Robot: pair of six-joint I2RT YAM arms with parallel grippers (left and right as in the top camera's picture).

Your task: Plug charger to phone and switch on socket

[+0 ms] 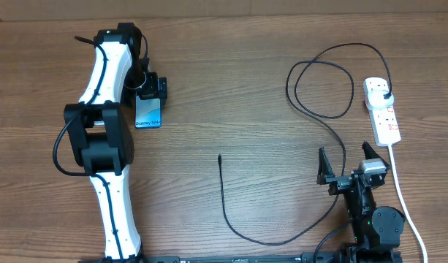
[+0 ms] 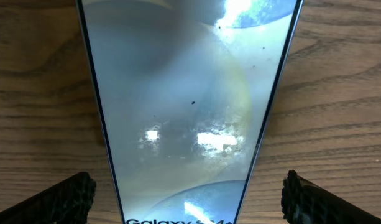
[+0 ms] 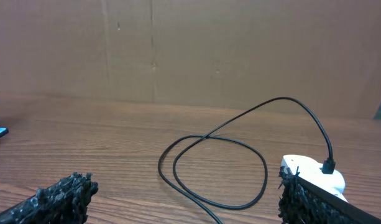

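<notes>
The phone [image 1: 147, 114] lies flat on the wooden table at the left, its light blue screen lit and "Galaxy" text at its near end. My left gripper [image 1: 150, 95] hovers over it, open. In the left wrist view the phone [image 2: 187, 106] fills the middle, and the left gripper [image 2: 187, 194] has one fingertip on each side of it, apart from its edges. The charger [image 1: 225, 204] is a thin black cable with its connector tip [image 1: 219, 156] free mid-table. Its plug [image 1: 385, 96] sits in the white socket [image 1: 384, 120]. My right gripper [image 1: 348, 162] stands open and holds nothing.
The charger cable loops [image 3: 212, 168] on the table ahead of the right gripper [image 3: 184, 196], with the socket [image 3: 314, 173] just past its right finger. A thick white cord [image 1: 403, 201] runs from the socket to the front edge. A cardboard wall [image 3: 178, 50] stands behind.
</notes>
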